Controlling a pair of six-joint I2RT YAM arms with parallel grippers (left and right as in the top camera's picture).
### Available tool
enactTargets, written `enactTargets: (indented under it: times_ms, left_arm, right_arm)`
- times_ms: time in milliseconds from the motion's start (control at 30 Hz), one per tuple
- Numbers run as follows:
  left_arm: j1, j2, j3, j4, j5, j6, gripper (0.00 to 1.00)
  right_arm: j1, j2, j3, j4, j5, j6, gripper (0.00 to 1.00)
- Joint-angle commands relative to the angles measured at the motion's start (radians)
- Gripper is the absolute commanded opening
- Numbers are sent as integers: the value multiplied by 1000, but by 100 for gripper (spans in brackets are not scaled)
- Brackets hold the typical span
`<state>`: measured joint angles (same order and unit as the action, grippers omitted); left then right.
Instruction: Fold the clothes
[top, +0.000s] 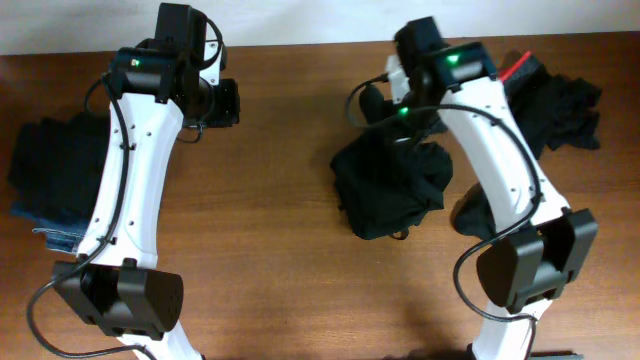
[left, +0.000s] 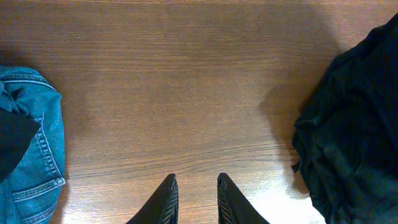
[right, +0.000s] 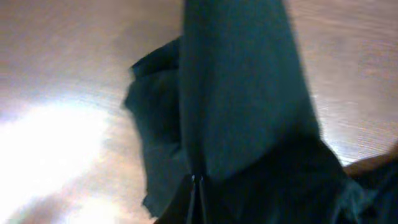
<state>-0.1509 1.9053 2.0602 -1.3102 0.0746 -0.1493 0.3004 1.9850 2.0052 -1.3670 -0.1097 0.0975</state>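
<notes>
Black garment (top: 390, 190): hanging bunched from the right pincer over the bench (top: 280, 200), right of the middle and nearer the far edge than the near one. In the right wrist view a broad fold (right: 242, 87) of it stretches away from the fingertips; the rest spreads below and to the left, over the wood.
Right pincer (right: 196, 183): tips pressed together on the black garment's fabric, no gap showing between them. From overhead it is hidden under its own wrist, above the far side of the garment.
Left pincer (left: 196, 177): narrow gap between the two fingers (left: 168, 199), nothing between them, bare wood beneath. It sits over the bench toward the far edge, left of the middle, well apart from the black garment.
Jeans (top: 50, 238): blue denim at the left edge of the bench, seam and stitching clear in the left wrist view (left: 43, 143).
Black piece (top: 45, 165): lies on top of the jeans, covering most of them.
Heap of dark clothes (top: 565, 105): rumpled, at the far right corner of the bench; a red edge (top: 517, 68) shows on its far left side.
</notes>
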Motion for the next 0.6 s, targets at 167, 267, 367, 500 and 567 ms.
enactTargets:
  times_ms: [167,267,367,500,567]
  left_arm:
    - [5,-21,10,4,-3,9,22]
    - [5,-21,10,4,-3,9,22]
    - [5,-21,10,2,-3,9,22]
    - [5,-21,10,-8,-3,9,21]
    - [5,-21,10,-11,-3,9,21]
  right_arm:
    - [183,13,-169,35,-50,-5,4]
    - [236,13,-320,138,-71,43,4]
    - [252,13,-433,231,-76,91,4]
    - [244,13,-485,276,-78,96,14]
    - [238,12,-482,284,-78,68,34]
